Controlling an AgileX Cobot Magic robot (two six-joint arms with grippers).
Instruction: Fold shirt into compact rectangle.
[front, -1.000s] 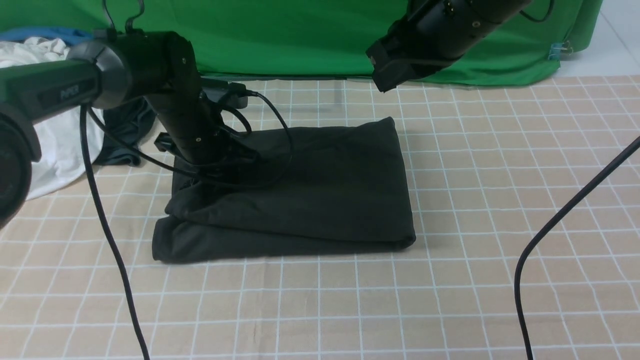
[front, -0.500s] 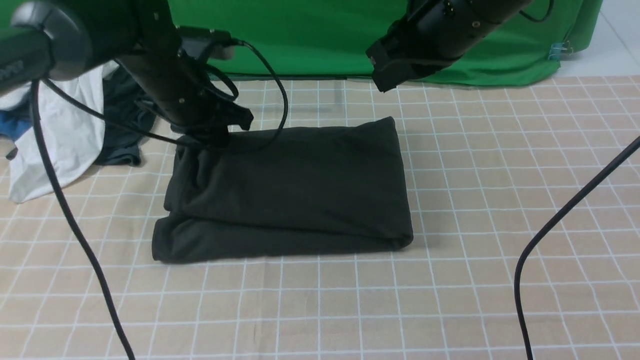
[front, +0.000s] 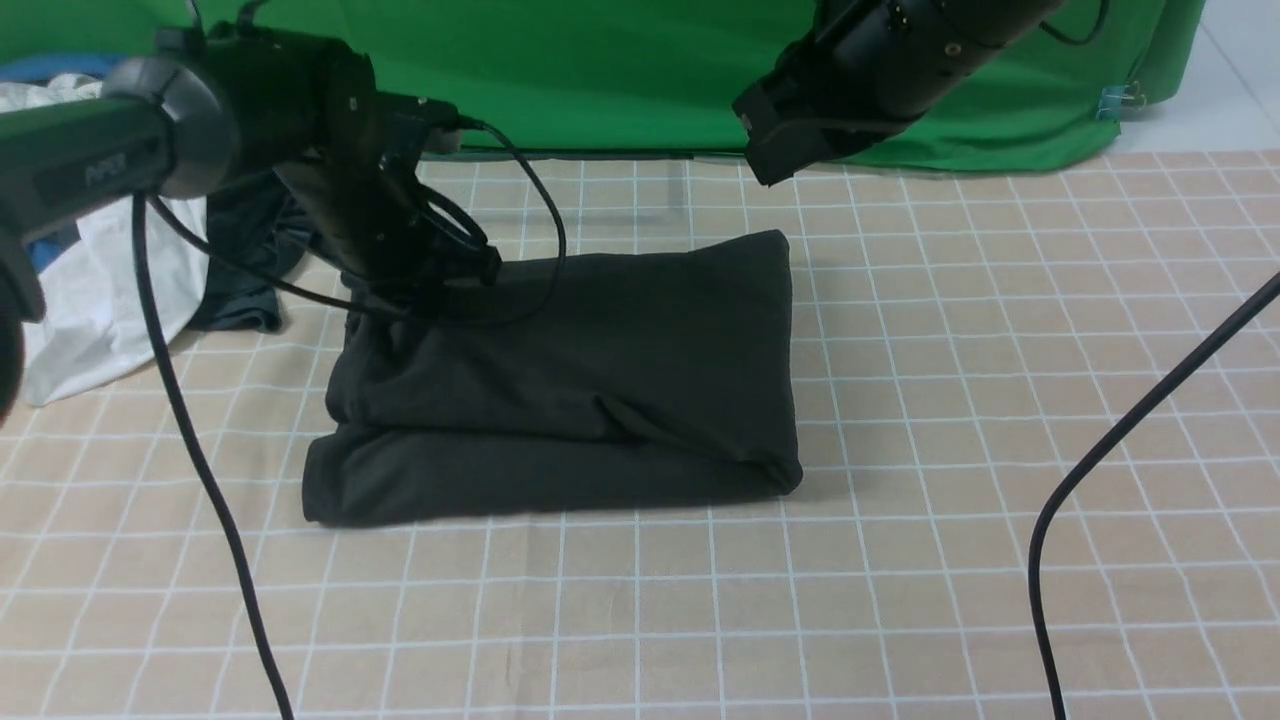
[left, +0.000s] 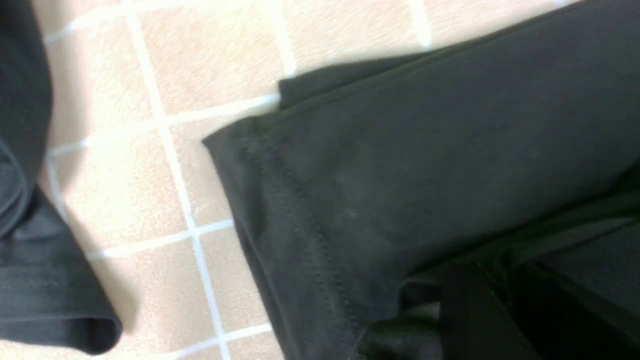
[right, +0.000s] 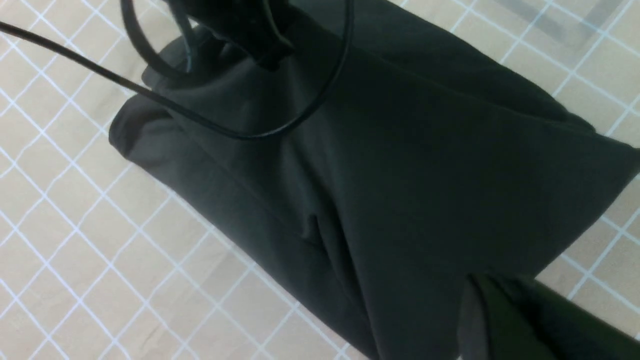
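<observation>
Pulled leftward along its right edge and newly creased, the shirt (front: 600, 380) is lying folded at centre frame as your left gripper (front: 425, 290), grip impossible to tell, is working its upper-left corner while your right gripper (right: 480, 310) is hovering closed and empty above: final squaring-up, likely.

Shirt (front: 580, 380): matt black cloth. Table cover (front: 950, 400): matt beige, white grid. Backdrop (front: 620, 70): green cloth.

Only lettering I can find: a short pale grey word (front: 105, 172) printed on the side of my left arm (front: 215, 120), far left of the front view. Too blurred to make out. Nothing else readable in any view.
</observation>
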